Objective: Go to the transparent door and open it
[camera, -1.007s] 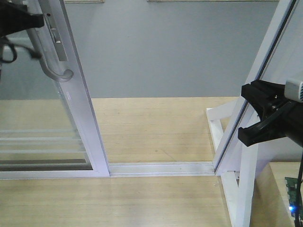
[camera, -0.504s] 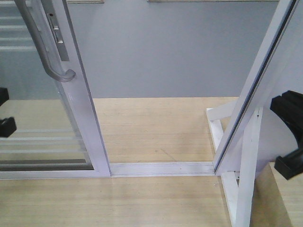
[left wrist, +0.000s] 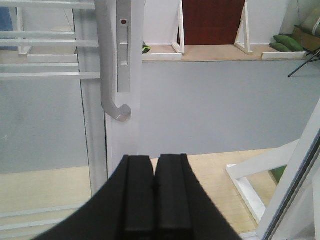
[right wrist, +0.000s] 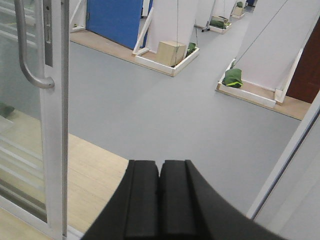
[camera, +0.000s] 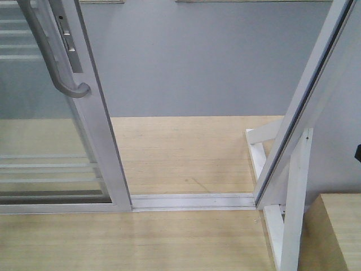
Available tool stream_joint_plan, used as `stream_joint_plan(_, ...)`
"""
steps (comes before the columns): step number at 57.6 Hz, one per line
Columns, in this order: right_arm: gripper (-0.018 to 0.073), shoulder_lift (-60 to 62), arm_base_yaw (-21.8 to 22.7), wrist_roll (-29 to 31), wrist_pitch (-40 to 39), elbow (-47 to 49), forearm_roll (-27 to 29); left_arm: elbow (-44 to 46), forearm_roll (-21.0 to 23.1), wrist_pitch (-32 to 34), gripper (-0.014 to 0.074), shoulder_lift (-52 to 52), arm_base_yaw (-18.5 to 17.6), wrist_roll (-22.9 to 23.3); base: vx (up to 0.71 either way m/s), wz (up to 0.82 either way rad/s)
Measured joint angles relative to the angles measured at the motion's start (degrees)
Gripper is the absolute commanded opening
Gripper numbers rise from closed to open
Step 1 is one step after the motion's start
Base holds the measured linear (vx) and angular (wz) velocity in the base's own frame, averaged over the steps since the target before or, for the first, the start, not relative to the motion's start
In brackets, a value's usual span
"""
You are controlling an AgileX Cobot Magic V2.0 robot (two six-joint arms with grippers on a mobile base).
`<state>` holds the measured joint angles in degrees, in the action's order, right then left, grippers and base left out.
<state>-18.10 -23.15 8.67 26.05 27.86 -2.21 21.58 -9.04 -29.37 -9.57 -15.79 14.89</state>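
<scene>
The transparent door [camera: 93, 130] stands at the left of the front view, slid aside, with an open gap to its right. It has a white frame, horizontal white bars and a curved grey handle [camera: 51, 51]. My left gripper [left wrist: 154, 159] is shut and empty. It sits left of the handle [left wrist: 107, 65], apart from it. My right gripper [right wrist: 160, 164] is shut and empty, and faces the gap. The door [right wrist: 52, 125] and its handle [right wrist: 24, 50] lie to its left. Only a black sliver shows at the right edge of the front view.
A bare white outer frame post [camera: 307, 96] with a diagonal brace [camera: 293, 214] stands at the right. A floor track [camera: 192, 200] crosses the threshold. A wooden block [camera: 338, 231] sits at bottom right. Beyond lies grey floor with a cardboard box [right wrist: 171, 52] and green bags [right wrist: 232, 77].
Both grippers have left the front view. The left one dropped away from the handle and off the left edge. The right one moved off the right edge. The door has not moved.
</scene>
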Motion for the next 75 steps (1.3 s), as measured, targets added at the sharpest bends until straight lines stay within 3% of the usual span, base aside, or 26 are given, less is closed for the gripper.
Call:
stream_joint_plan(14, 0.0000, 0.0, 0.0, -0.2, 4.4, 0.0, 0.7, 0.0, 0.5, -1.9, 0.0004, 0.2, 0.0, 0.1, 0.00, 0.00)
stream_joint_plan(40, 0.0000, 0.0, 0.0, -0.2, 4.7, 0.0, 0.7, 0.0, 0.7, -2.1, 0.0004, 0.2, 0.0, 0.1, 0.00, 0.00)
stream_joint_plan(47, 0.0000, 0.0, 0.0, -0.2, 4.7, 0.0, 0.7, 0.0, 0.6, -2.0, 0.0004, 0.2, 0.0, -3.3, 0.00, 0.00)
stream_joint_plan(59, 0.0000, 0.0, 0.0, -0.2, 4.7, 0.0, 0.7, -1.7, 4.7, 1.2, 0.0004, 0.2, 0.0, -10.9, 0.00, 0.00)
stream_joint_plan(75, 0.0000, 0.0, 0.0, -0.2, 4.7, 0.0, 0.7, -10.4, 7.9, 9.3, 0.0004, 0.5, 0.0, -11.4, 0.00, 0.00)
